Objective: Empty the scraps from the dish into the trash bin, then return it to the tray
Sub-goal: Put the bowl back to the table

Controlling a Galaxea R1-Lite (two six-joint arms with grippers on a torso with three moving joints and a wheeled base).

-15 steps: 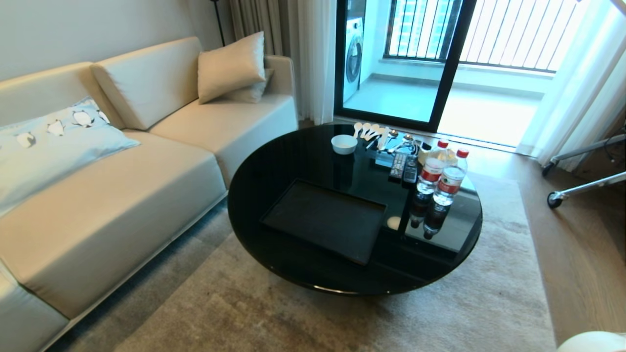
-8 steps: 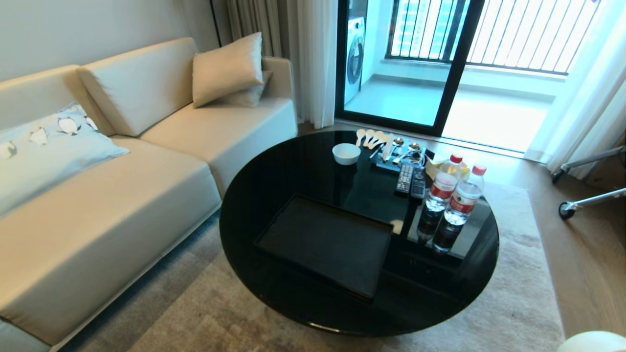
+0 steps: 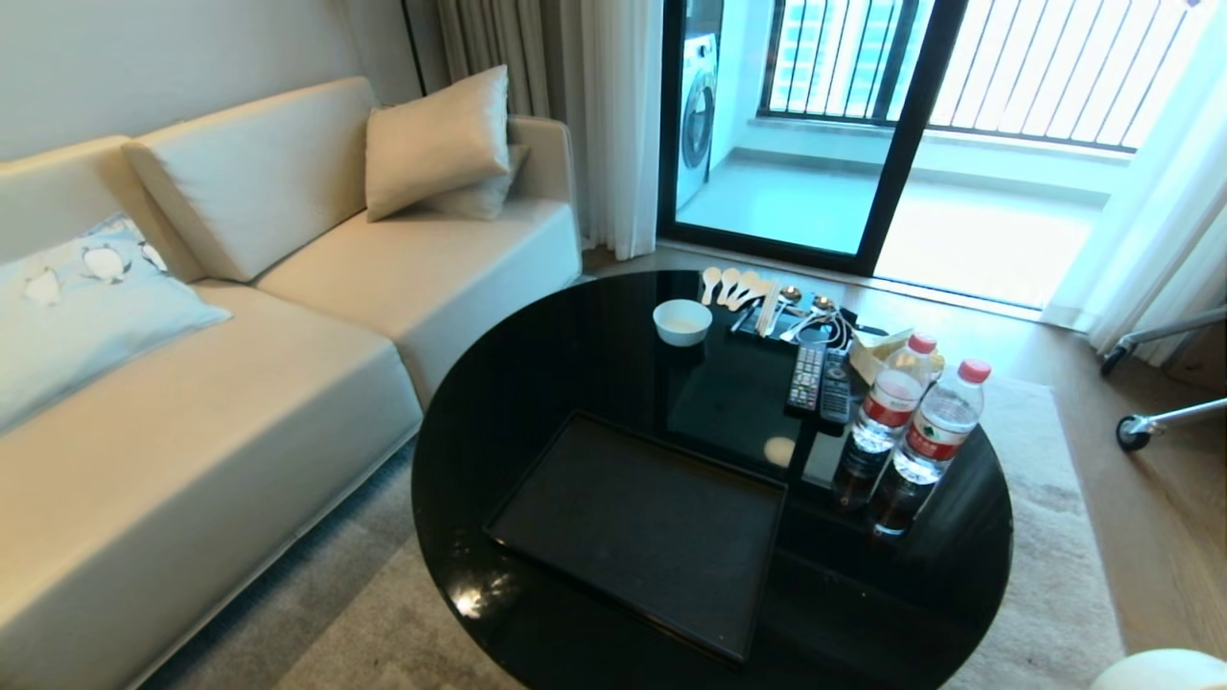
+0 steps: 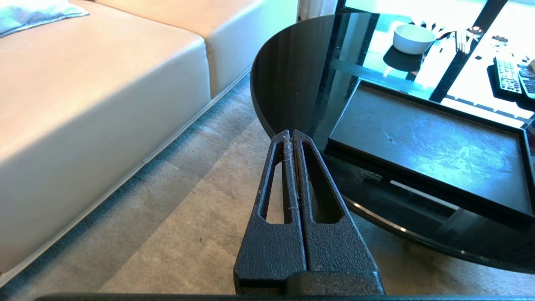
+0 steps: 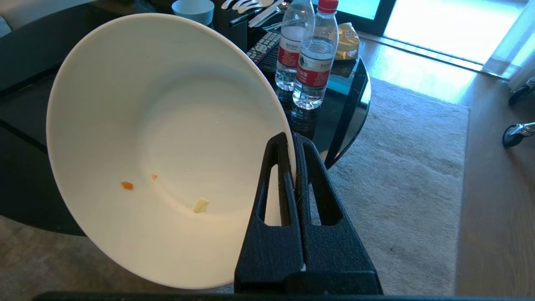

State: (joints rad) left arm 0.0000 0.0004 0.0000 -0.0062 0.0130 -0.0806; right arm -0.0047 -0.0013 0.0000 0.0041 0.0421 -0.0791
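The right gripper pinches the rim of the dish, its jaws closed on the wall. The dish is tilted on edge beside the tabletop; only three scraps cling inside, two orange and one pale yellow. The left gripper hangs over the rug near the tabletop's edge, jaws pressed together on nothing.

In the head view the tray lies bare at about 7 o'clock on the round black tabletop. A smaller bowl sits at 12 o'clock, nothing visible in it, with spoons just beyond. Two remotes lie at 2 o'clock, and two capped water bottles stand together at 3 o'clock, a snack packet behind them.

A cream sofa with cushions runs along the left. A glass balcony door stands beyond the tabletop, flanked by curtains.
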